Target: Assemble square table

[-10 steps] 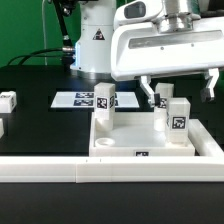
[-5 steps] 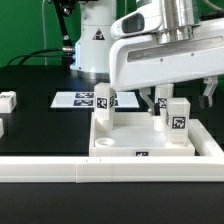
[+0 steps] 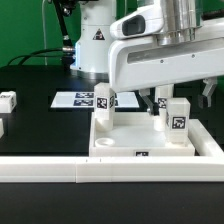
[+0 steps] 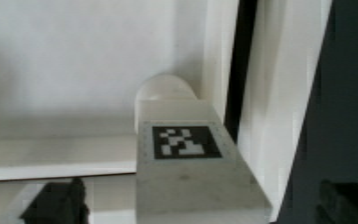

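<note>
The white square table top [image 3: 135, 135] lies in the middle with its raised rim up. One tagged white leg [image 3: 104, 100] stands at its far left corner. Another leg [image 3: 178, 112] stands at its right side, with a further leg [image 3: 163, 100] close behind it. My gripper [image 3: 179, 94] hangs open just above the right leg, one finger on each side. In the wrist view that leg [image 4: 185, 150] stands between the dark fingertips [image 4: 51, 205], with a gap on each side, and my gripper [image 4: 197, 207] is open and touches nothing.
The marker board [image 3: 78, 100] lies behind the table top on the exterior view's left. Two loose legs [image 3: 8, 100] lie at the far left edge. The long white border rail [image 3: 90, 170] runs along the front. The robot base [image 3: 95, 45] stands at the back.
My gripper has come down slightly, and its fingers still straddle the right leg. The parts have not moved.
</note>
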### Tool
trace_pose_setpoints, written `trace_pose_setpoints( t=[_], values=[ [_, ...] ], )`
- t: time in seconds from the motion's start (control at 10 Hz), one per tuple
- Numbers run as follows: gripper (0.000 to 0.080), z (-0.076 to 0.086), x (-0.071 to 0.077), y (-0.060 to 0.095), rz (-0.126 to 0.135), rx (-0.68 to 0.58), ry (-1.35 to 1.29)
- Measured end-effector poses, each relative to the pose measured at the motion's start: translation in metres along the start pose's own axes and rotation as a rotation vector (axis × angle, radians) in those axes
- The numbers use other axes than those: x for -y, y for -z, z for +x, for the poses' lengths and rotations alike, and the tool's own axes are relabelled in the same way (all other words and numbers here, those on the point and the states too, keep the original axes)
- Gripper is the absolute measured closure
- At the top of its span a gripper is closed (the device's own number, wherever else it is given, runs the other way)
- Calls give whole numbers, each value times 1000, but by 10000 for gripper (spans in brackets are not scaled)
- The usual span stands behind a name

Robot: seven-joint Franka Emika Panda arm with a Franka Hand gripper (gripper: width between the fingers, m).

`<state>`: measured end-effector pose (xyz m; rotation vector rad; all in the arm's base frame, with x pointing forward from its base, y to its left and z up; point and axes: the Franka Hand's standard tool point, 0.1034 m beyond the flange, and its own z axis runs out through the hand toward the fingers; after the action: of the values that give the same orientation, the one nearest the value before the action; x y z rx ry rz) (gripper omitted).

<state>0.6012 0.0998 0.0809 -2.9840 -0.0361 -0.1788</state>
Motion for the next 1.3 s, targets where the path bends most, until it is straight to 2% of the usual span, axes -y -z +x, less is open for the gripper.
trace_pose_setpoints(
  t=[0.1,0.2,0.3,0.6,0.8,1.0,1.1,1.2,1.3],
  values=[
    [151,-1,0,0,-17,7,-50],
    [151,-2,1,-1,-63,12,-87],
    [151,-2,3,-1,-80,11,-85],
    [151,1,-6,1,-86,6,-65],
    [151,1,-6,1,-86,6,-53],
    [388,1,-6,1,-86,6,-53],
    [388,1,-6,1,-86,6,-54],
    [511,1,-6,1,-85,6,-60],
    [511,1,-6,1,-85,5,-80]
  ],
)
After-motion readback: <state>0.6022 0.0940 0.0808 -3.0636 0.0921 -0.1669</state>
